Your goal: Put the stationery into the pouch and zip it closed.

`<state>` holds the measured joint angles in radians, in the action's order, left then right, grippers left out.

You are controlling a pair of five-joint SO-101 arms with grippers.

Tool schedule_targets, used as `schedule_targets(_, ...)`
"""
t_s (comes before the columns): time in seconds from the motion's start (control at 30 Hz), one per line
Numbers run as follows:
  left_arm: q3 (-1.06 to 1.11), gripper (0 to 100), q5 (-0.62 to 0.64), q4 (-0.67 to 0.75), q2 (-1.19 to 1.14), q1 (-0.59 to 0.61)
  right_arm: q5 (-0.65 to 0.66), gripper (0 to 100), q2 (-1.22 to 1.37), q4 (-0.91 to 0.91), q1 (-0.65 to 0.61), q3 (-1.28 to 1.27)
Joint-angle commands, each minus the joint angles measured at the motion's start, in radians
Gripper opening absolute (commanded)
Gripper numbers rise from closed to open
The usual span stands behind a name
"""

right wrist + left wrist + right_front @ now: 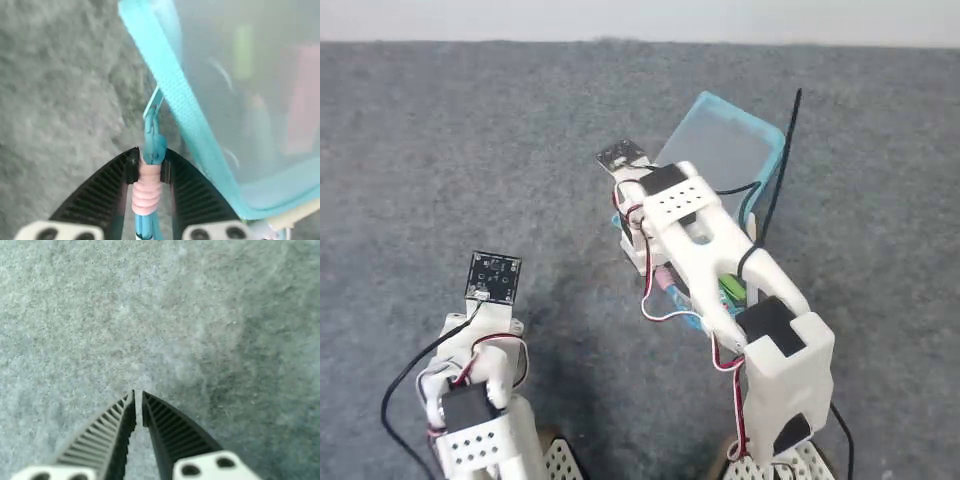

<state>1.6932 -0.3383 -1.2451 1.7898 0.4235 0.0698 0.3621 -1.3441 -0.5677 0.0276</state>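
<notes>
The grey tabletop [440, 150] carries the pouch [725, 150] right of its middle, the visible end toward the far edge and the rest running back under the right arm. Its long axis goes roughly from near edge to far edge, leaning a little right at the far end.

The pouch is thin, clear teal plastic. It looks light and floppy, so it would likely slide or crumple under a tug unless something holds it down. The woven zip band [172, 92] along one long side looks like its firmest part, and the best hold for closing is the pull at the end of that band.

The left gripper [138, 400] sits low over bare tabletop near the near-left corner. Its jaws are almost together, with nothing between them.

The right gripper [149, 159] is clamped on the pull.

The stationery [244, 52] shows as blurred green and pink shapes through the pouch wall, so it seems to be inside.

The pull [152, 142] is a teal tab with a pink ribbed bead. It lies just off the band, in line with the jaws and pointing away from the pouch. How far the zip has run I cannot tell.
</notes>
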Motion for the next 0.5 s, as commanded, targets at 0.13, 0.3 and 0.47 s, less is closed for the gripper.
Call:
schedule_targets(0.13, -0.005, 2, -0.003, -0.005, -0.014, 0.003, 0.106, 0.6, -0.3, 0.084, 0.028, -0.137)
schedule_targets(0.3, -0.005, 2, -0.003, -0.005, -0.014, 0.003, 0.157, 0.6, -0.501, 0.139, -0.008, -0.331)
schedule_targets(0.47, -0.005, 2, -0.006, -0.005, -0.014, 0.003, 0.224, 0.6, -0.601, 0.142, -0.008, -0.436)
